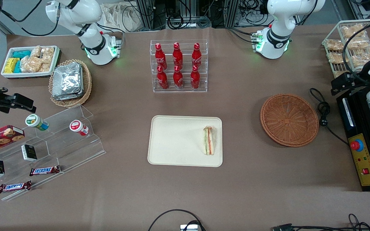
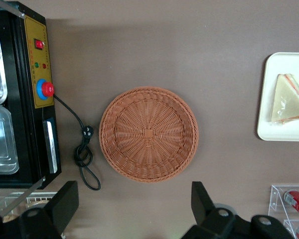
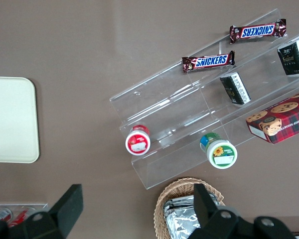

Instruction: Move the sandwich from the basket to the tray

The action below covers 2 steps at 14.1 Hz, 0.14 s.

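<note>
Sandwich (image 1: 208, 140): is lying on the tray (image 1: 175, 141), near the tray edge that is facing the basket (image 1: 289, 119), filling layers showing along its side.
Tray: is sitting flat on the counter (image 1: 242, 179), nearer the front camera than the clear rack of red bottles (image 1: 178, 65).
Basket: is resting upright on the counter toward the working arm's end, holding nothing, well apart from the tray.
Tool (image 2: 134, 211): is hanging above the counter just beside the basket, its fingers (image 2: 65, 201) spread wide and gripping nothing.
Black cable (image 1: 323, 110): is lying coiled between the basket and the black machine (image 1: 363, 141) with the red button.
</note>
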Motion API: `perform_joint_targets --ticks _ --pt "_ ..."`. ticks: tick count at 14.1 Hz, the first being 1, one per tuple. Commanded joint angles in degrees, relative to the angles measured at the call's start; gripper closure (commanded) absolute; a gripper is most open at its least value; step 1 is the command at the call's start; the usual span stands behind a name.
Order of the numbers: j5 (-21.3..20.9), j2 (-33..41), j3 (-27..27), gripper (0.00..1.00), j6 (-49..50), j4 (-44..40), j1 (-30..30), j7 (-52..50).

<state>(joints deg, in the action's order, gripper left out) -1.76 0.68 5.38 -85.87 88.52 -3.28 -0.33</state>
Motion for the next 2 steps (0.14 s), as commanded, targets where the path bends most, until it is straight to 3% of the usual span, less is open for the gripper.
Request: perform_joint_targets --ticks 1,2 --pt "1.2 3.6 0.9 0.0 -0.2 4.1 -1.1 1.1" --pt "1.2 3.6 0.9 0.0 -0.1 4.2 -1.1 1.1"
